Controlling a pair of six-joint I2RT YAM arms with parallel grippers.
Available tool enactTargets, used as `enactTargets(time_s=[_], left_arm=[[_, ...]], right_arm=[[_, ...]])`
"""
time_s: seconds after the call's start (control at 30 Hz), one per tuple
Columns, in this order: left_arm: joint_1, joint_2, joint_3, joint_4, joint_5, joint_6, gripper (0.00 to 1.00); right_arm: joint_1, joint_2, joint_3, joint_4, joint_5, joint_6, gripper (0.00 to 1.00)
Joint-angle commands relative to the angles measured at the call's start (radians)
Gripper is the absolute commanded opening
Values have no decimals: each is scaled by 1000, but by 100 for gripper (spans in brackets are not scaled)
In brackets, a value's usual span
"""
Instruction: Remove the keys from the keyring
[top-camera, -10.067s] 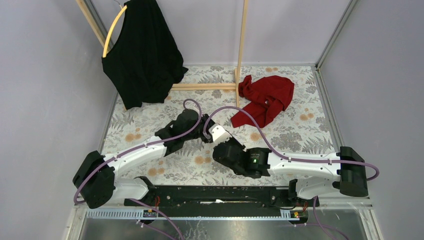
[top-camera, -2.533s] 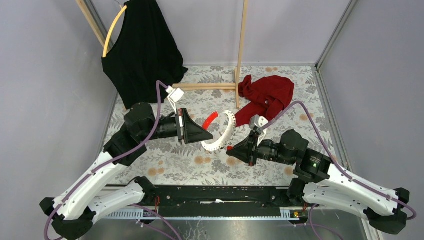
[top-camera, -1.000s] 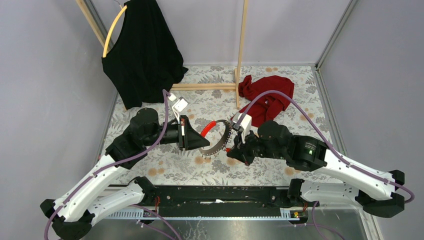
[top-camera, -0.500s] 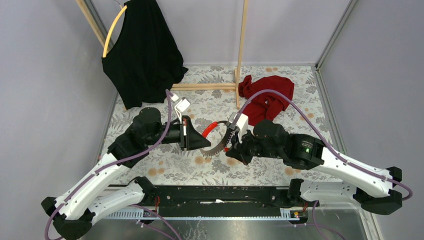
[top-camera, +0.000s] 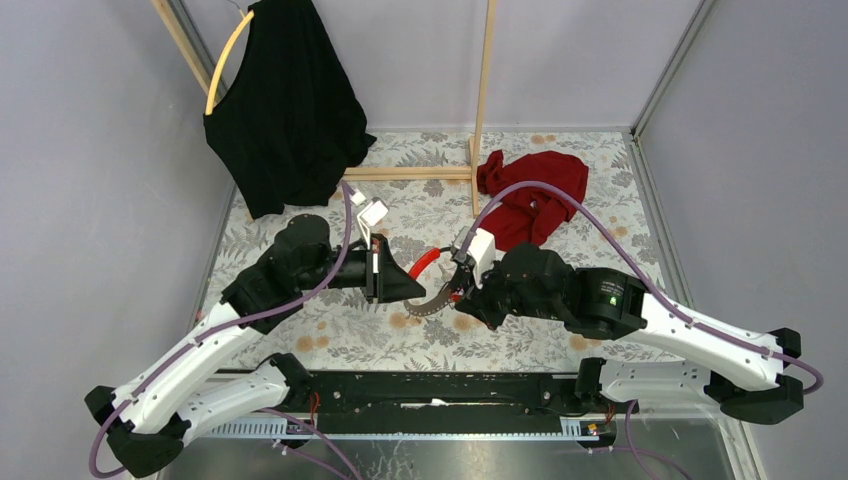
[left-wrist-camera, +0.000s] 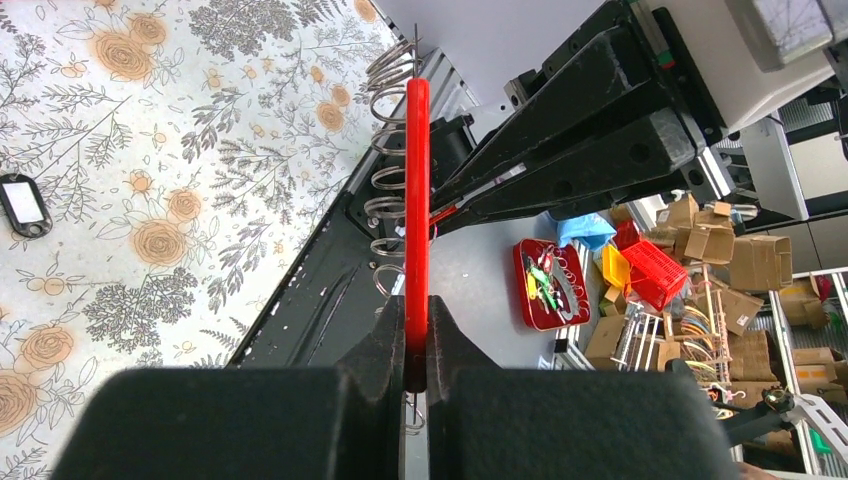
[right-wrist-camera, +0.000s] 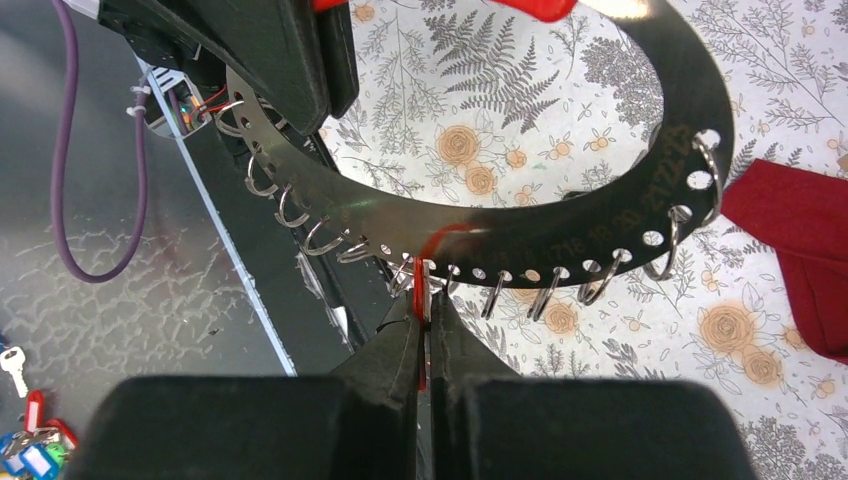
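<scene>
The keyring (top-camera: 436, 293) is a grey metal band with a row of holes, small wire rings (right-wrist-camera: 545, 292) and a short red section (top-camera: 424, 262). It is held in the air between both arms. My left gripper (top-camera: 406, 286) is shut on the red section (left-wrist-camera: 417, 200), which stands edge-on between its pads. My right gripper (right-wrist-camera: 422, 305) is shut on a small red tag (right-wrist-camera: 421, 285) hanging from the band's (right-wrist-camera: 560, 215) lower edge. A black key tag with a white label lies on the floral table in the left wrist view.
A red cloth (top-camera: 530, 195) lies at the back right of the floral mat. A black garment (top-camera: 285, 110) hangs on a yellow hanger hoop (top-camera: 226, 60) from a wooden rack (top-camera: 485, 100). A black rail (top-camera: 430, 390) runs along the near edge.
Both grippers have risen over the middle of the mat. The band has turned more edge-on and looks shorter. Both grips have held.
</scene>
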Motion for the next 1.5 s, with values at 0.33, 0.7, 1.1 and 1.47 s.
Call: enactTargets(time_s=[0.33, 0.7, 1.1, 1.47], left_arm=[[-13, 17, 15, 30, 14, -18, 0], [-13, 19, 15, 23, 13, -25, 0], [-13, 43, 17, -6, 4, -45, 0], [-15, 77, 8, -29, -10, -81, 0]], right_arm=[[61, 31, 63, -39, 104, -29, 0], [102, 42, 79, -79, 174, -33, 0], [132, 111, 121, -175, 264, -31, 0], [142, 156, 129, -232, 300, -24, 0]])
